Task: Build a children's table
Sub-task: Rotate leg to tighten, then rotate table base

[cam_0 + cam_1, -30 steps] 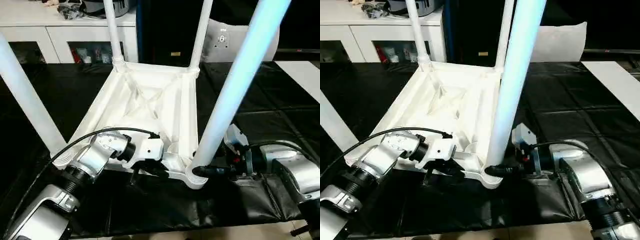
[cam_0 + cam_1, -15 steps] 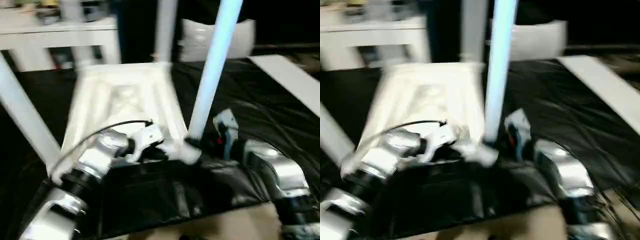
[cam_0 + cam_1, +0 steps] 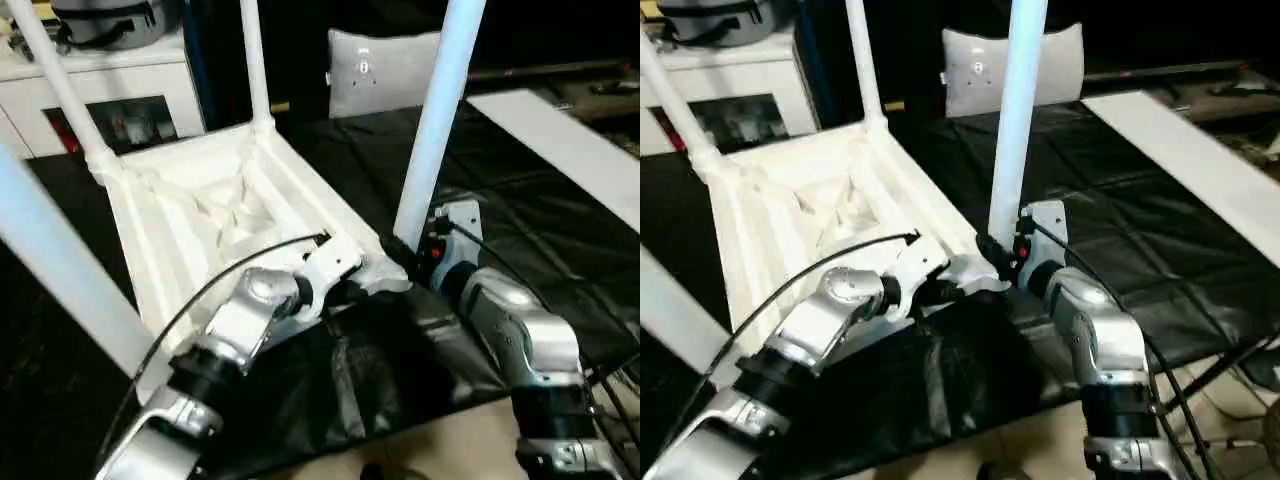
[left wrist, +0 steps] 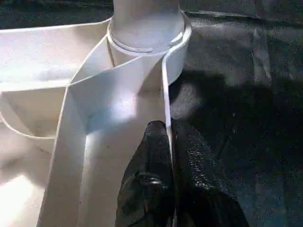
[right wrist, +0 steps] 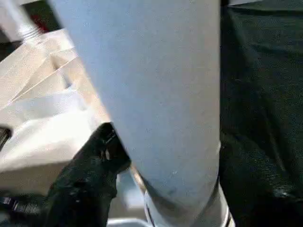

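Light falls from above onto a scene of hard contrast: the white tabletop is bright, nearly washed out on its ribbed underside, while the black cover around it soaks up light and gives back only faint sheen along its creases. The upright legs take a cool bluish cast. The head views are slightly soft throughout. In the left wrist view glare blooms on the plastic wall below the corner socket, and a dark shadow lies on the cover beside it. In the right wrist view the close leg is out of focus, an even pale grey.
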